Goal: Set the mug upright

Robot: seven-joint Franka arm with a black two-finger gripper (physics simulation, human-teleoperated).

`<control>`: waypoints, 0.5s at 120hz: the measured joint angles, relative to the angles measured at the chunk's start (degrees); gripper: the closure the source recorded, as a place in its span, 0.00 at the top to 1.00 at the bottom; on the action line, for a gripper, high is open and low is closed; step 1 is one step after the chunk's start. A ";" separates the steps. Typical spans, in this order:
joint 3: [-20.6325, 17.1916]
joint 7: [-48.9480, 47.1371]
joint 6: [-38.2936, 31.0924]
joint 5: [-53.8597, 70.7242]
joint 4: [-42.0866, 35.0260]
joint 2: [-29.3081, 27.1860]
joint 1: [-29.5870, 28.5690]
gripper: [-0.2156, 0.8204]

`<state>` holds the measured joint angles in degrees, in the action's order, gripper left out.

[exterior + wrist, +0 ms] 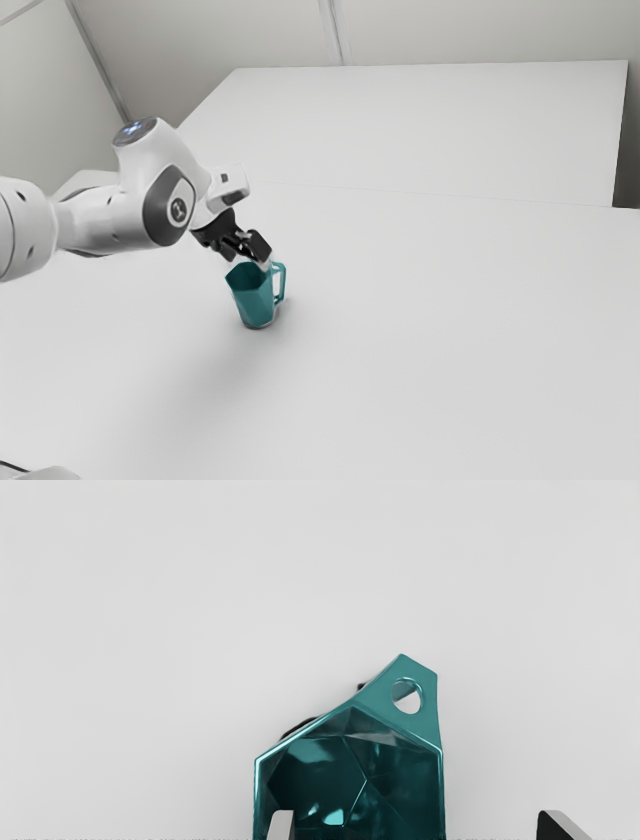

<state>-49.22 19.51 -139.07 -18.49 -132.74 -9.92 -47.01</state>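
The teal faceted mug [254, 300] has its opening facing up and its base low at the table; whether it leans slightly I cannot tell. Its handle points toward the exterior view's right. My gripper [252, 257] is right at the mug's rim, coming down at a slant. Looking from the hand, I see into the hollow of the mug [320, 775], with the holed handle corner beyond. The gripper [415, 824] is open, its fingers wide apart: one overlaps the mug's opening, the other is outside the mug wall on the handle's side. Contact with the wall is not visible.
A broad white table [430, 330] surrounds the mug. Behind it is another pale flat surface [420, 130], with light walls further back. The arm reaches in from the exterior view's left, and a white piece [50, 473] shows at the lower left corner.
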 joint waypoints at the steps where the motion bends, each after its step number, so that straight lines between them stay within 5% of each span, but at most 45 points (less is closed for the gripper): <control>1: 0.06 -0.02 0.47 0.01 0.34 -0.22 -0.02 0.71; 60: 0.77 -3.85 34.89 7.86 34.21 3.45 -2.91 0.78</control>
<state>-48.45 15.66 -104.18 -10.64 -98.53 -6.47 -49.92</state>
